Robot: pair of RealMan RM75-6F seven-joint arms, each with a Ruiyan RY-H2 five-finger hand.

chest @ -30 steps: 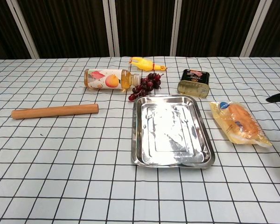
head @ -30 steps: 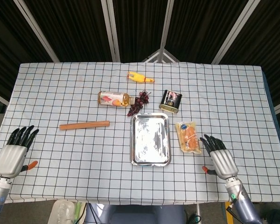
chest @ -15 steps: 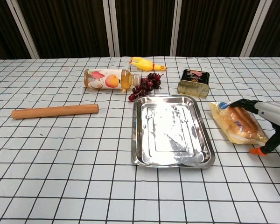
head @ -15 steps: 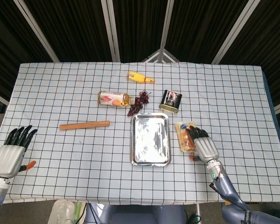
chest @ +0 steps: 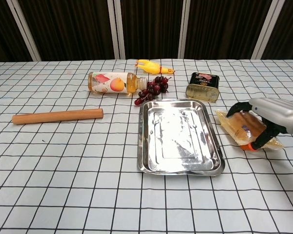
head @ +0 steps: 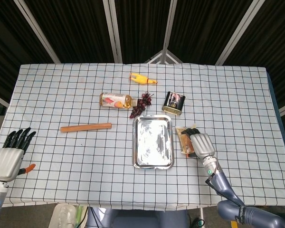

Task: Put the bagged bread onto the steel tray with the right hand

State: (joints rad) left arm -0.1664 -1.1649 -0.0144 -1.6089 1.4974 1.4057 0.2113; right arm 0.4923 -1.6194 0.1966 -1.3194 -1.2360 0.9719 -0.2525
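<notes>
At centre right of the head view, the silver right hand point(head: 201, 144) lies over the clear-bagged orange bread point(chest: 240, 127), its dark fingers point(chest: 236, 107) and thumb wrapped around the bag, which rests on the checked tablecloth point(head: 76, 95) just right of the empty rectangular steel tray point(head: 153, 141). At lower left, the left hand point(head: 8, 156) holds nothing, fingers extended.

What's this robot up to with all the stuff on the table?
The robot's right hand lies over the bagged bread, fingers curling around it, just right of the empty steel tray. The bread looks to be resting on the table, not lifted yet. The left hand waits open at the table's near left edge, holding nothing.
</notes>
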